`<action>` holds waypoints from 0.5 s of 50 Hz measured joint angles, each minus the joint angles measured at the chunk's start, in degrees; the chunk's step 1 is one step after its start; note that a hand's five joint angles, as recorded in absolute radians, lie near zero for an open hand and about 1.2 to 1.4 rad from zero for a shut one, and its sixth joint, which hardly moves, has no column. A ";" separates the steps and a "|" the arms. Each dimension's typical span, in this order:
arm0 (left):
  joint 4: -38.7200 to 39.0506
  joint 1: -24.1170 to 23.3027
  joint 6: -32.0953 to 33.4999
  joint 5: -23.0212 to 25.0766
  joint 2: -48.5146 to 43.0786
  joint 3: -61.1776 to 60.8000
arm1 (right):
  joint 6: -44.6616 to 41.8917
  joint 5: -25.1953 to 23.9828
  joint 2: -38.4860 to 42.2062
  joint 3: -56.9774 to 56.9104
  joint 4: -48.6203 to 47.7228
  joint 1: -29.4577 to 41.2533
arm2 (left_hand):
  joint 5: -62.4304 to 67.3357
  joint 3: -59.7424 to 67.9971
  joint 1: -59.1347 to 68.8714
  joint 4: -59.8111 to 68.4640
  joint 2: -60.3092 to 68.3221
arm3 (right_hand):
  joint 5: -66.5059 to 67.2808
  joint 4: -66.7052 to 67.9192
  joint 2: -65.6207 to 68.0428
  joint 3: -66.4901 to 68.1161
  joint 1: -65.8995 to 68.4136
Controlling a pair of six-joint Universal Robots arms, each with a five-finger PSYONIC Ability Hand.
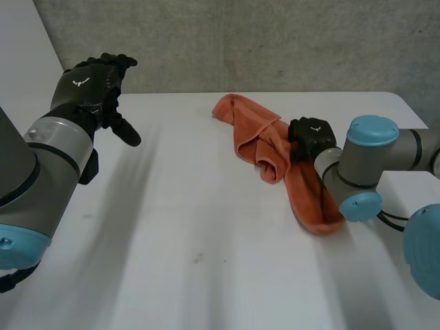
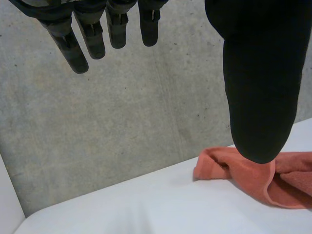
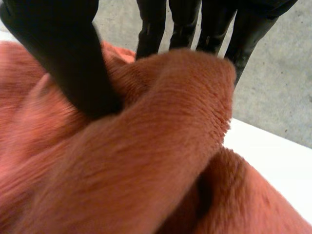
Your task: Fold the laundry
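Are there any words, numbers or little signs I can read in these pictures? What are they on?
No words or numbers can be read anywhere.
Small white sign, like a winged V, not letters: on the back of the left hand.
The same white sign: on the back of the right hand.
Orange towel: no tag or print showing.

Two robot arms of brushed grey metal, built from thick tubes with round light-blue caps: the left arm at nine o'clock in the head view, the right arm at three o'clock. Each ends in a matte black hand, the left hand and the right hand, bearing a small white emblem on its back, with slim fingers and a broader, rounded thumb.
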 measured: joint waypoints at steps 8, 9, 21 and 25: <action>-0.02 0.06 0.00 0.00 0.06 0.05 | 0.05 -0.84 -7.99 -1.76 0.82 0.99 | 0.00 0.00 0.00 0.00 0.00 | 7.64 8.79 6.34 7.48 4.08; -0.01 0.07 0.00 0.00 0.15 0.12 | 0.12 -1.12 -10.02 -1.58 0.83 1.14 | 0.00 0.00 0.00 0.00 0.00 | 7.73 8.89 6.55 8.02 4.08; 0.46 0.75 -0.38 -0.26 3.62 0.66 | 2.58 -7.35 -41.82 0.41 0.77 4.27 | 0.00 0.00 0.00 0.00 0.00 | 8.08 8.90 6.63 8.43 4.08; 1.36 1.83 -1.01 -0.34 5.77 0.38 | 4.51 -7.96 -47.54 0.67 1.07 5.31 | 0.00 0.00 0.00 0.00 0.00 | 8.11 8.90 6.62 8.50 4.08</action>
